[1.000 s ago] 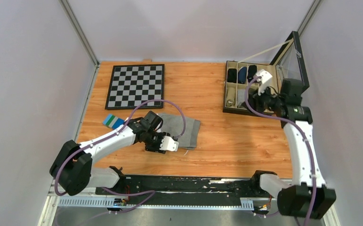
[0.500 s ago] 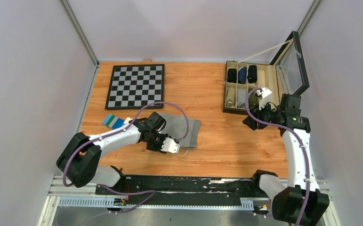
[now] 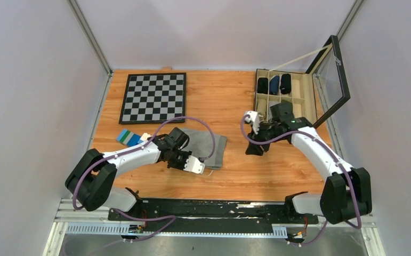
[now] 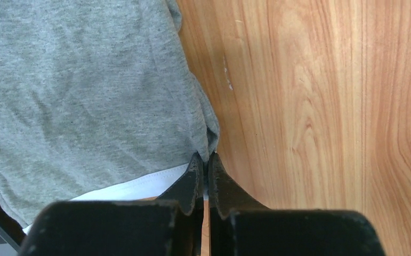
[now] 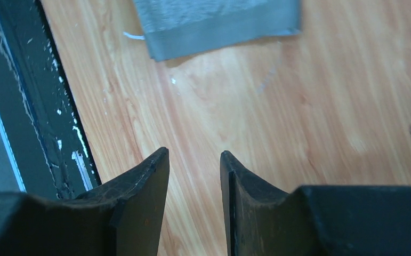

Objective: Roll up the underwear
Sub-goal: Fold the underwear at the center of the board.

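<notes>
The flat grey cotton underwear (image 3: 207, 145) lies left of centre on the wooden table (image 3: 277, 170), where it was before. The left gripper (image 4: 203, 164) has just closed tight on its near hem corner. The right gripper (image 5: 193, 156), fingers parted and empty, has swung from the open compartmented box (image 3: 300, 98) to the table beside the garment.

Grey, white-edged underwear (image 3: 219, 149), black-and-white chequered board (image 3: 153, 97), orange wood-grain table (image 3: 230, 101), blue-green card (image 3: 128, 137)

Chessboard (image 3: 153, 97) far left on wooden table (image 3: 224, 101); blue-green card (image 3: 128, 137) nearer; open-lidded divided box (image 3: 299, 92) far right.
</notes>
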Action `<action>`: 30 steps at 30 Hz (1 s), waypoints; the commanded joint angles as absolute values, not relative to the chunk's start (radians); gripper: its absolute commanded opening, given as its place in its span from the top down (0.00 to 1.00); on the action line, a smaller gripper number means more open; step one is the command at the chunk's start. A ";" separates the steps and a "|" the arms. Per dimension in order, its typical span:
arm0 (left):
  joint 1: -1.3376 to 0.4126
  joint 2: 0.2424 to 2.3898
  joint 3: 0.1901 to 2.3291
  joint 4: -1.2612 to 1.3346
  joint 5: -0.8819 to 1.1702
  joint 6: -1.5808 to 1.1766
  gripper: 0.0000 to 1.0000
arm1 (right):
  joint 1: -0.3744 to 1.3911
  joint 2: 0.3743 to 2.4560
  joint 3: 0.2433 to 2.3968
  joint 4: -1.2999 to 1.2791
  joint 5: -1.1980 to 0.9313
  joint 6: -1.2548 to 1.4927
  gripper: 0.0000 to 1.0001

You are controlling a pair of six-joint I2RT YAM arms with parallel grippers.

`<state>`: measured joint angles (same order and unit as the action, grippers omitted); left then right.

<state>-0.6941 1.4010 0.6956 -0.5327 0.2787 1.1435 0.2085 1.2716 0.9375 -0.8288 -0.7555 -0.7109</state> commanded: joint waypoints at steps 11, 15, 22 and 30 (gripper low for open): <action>-0.675 1.602 0.917 -0.742 0.557 0.845 1.00 | 0.629 1.349 0.817 -0.559 -0.597 -0.823 0.56; -0.621 1.677 0.953 -0.722 0.625 0.752 1.00 | 0.713 1.365 0.770 -0.472 -0.542 -0.839 0.55; -0.558 1.749 0.990 -0.790 0.724 0.757 1.00 | 0.723 1.370 0.743 -0.360 -0.534 -0.889 0.54; -0.537 1.816 1.037 -0.825 0.749 0.728 1.00 | 0.772 1.484 0.789 -0.328 -0.504 -0.949 0.57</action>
<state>-0.5449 1.7855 1.0275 -0.7986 0.7364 0.7479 0.7380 1.4544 0.7502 -0.3828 -0.5236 -0.8867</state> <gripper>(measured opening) 0.017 0.444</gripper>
